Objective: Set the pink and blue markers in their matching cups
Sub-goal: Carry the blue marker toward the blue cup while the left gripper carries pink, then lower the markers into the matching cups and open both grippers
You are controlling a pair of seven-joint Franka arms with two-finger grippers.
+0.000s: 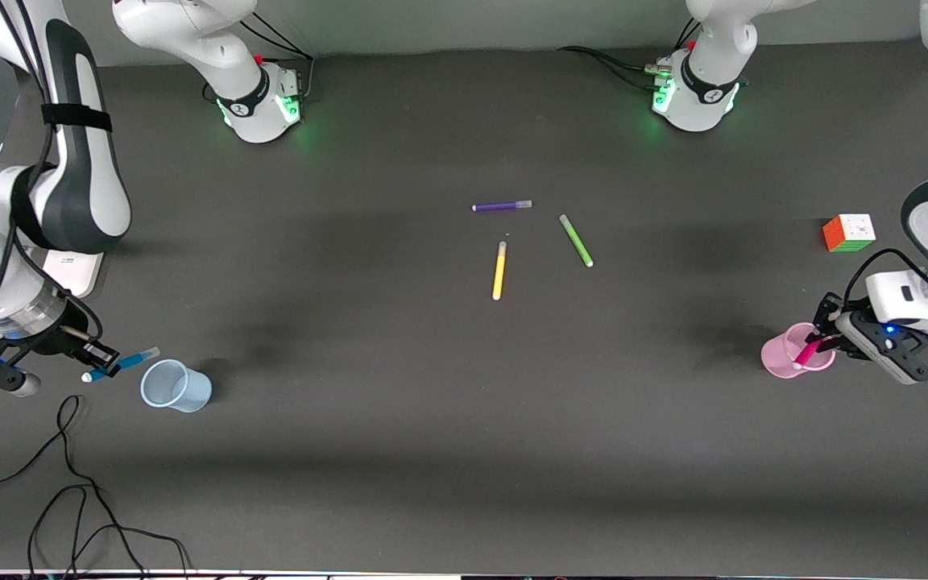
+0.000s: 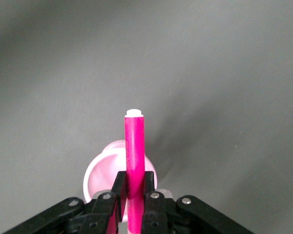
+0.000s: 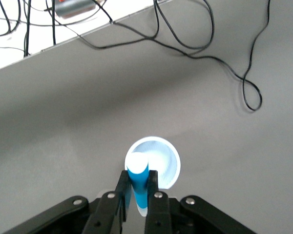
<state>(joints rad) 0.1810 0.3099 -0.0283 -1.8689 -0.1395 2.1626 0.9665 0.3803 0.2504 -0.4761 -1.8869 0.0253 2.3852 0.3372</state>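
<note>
My left gripper (image 1: 826,342) is shut on the pink marker (image 1: 807,353) and holds it slanted over the light pink cup (image 1: 778,359), its white end at the cup's mouth. In the left wrist view the marker (image 2: 135,146) stands between the fingers (image 2: 118,185) with the cup (image 2: 101,170) below. My right gripper (image 1: 105,362) is shut on the blue marker (image 1: 130,362), held nearly level just beside the pale blue cup (image 1: 178,388). In the right wrist view the marker (image 3: 137,180) sits in the jaws with the cup (image 3: 161,163) under it.
Purple (image 1: 502,206), green (image 1: 576,240) and yellow (image 1: 499,271) pens lie mid-table. A colour cube (image 1: 849,233) sits at the left arm's end, farther from the front camera than the pink cup. Black cables (image 1: 69,499) trail near the table's front edge at the right arm's end.
</note>
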